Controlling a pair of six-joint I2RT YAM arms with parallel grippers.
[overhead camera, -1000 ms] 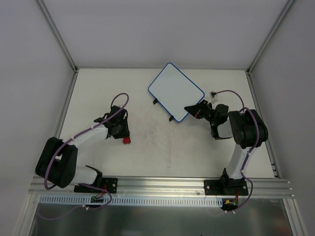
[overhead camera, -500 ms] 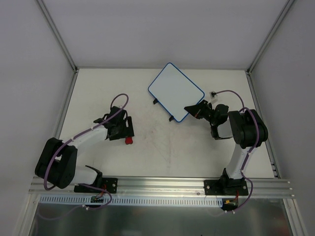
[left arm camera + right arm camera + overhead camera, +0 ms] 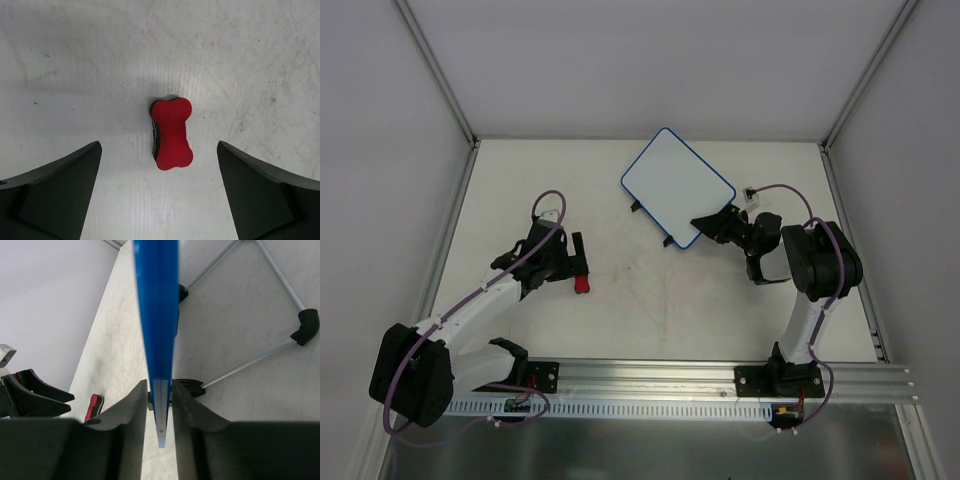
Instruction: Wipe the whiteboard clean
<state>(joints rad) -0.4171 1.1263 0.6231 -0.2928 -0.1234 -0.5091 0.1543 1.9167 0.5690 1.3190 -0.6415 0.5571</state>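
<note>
The whiteboard [image 3: 677,183] lies tilted at the back of the table, white with a blue rim. In the right wrist view I see its blue edge [image 3: 155,315] end-on, running between my right gripper's [image 3: 160,382] fingers, which stand slightly open with a thin gap on the left side. In the top view this gripper [image 3: 705,222] is at the board's near right corner. The red bone-shaped eraser [image 3: 171,134] lies flat on the table, free, just ahead of my wide-open left gripper [image 3: 159,145]. From above, the eraser [image 3: 581,285] sits just beside the left gripper [image 3: 577,256].
The board stands on thin metal legs with small black feet [image 3: 307,325]. The table top [image 3: 650,300] is scuffed and ends at a metal rail [image 3: 650,375] by the arm bases. White walls close in the back and both sides.
The left gripper has opened wide and drawn back, leaving the eraser on the table. The right jaws have parted a little around the whiteboard's corner.
</note>
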